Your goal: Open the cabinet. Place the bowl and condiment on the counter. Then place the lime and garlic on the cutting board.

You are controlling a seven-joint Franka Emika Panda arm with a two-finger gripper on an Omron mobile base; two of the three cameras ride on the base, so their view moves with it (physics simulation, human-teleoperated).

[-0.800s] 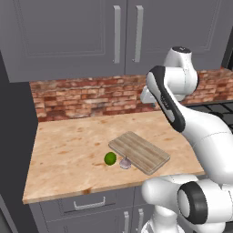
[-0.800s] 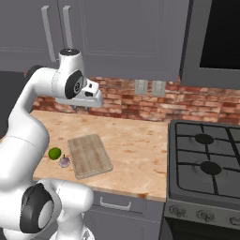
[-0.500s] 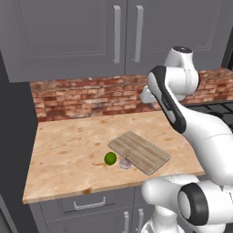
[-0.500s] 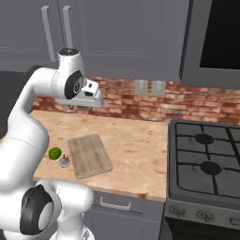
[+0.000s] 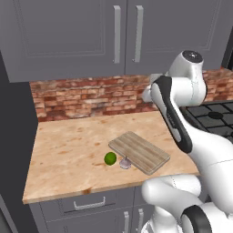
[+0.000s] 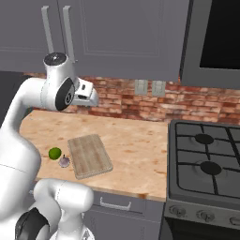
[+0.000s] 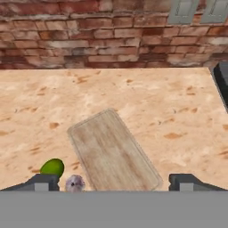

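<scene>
The cabinet [image 5: 91,36] hangs above the counter [image 5: 68,150] with both doors shut; its bar handles [image 6: 56,30] meet at the middle. The bowl and the condiment are out of view. On the counter lies the cutting board [image 5: 139,152] [image 6: 89,154] [image 7: 113,153]. Just off its near-left corner sit the lime [image 5: 110,158] [image 6: 55,153] [image 7: 52,167] and the garlic [image 5: 125,163] [image 6: 64,161] [image 7: 75,182], side by side on the bare counter. My gripper [image 6: 91,97] [image 7: 115,182] hovers high over the board, tilted down at it, open wide and empty.
A brick backsplash [image 5: 91,98] with two outlets [image 6: 150,87] runs behind the counter. A gas stove [image 6: 206,164] adjoins it on the right, under a dark appliance [image 6: 215,37]. Grey drawers [image 5: 88,203] sit below the counter's front edge.
The arm has pulled back from the wall. Lime, garlic and board lie where they were, and the cabinet doors stay shut.
</scene>
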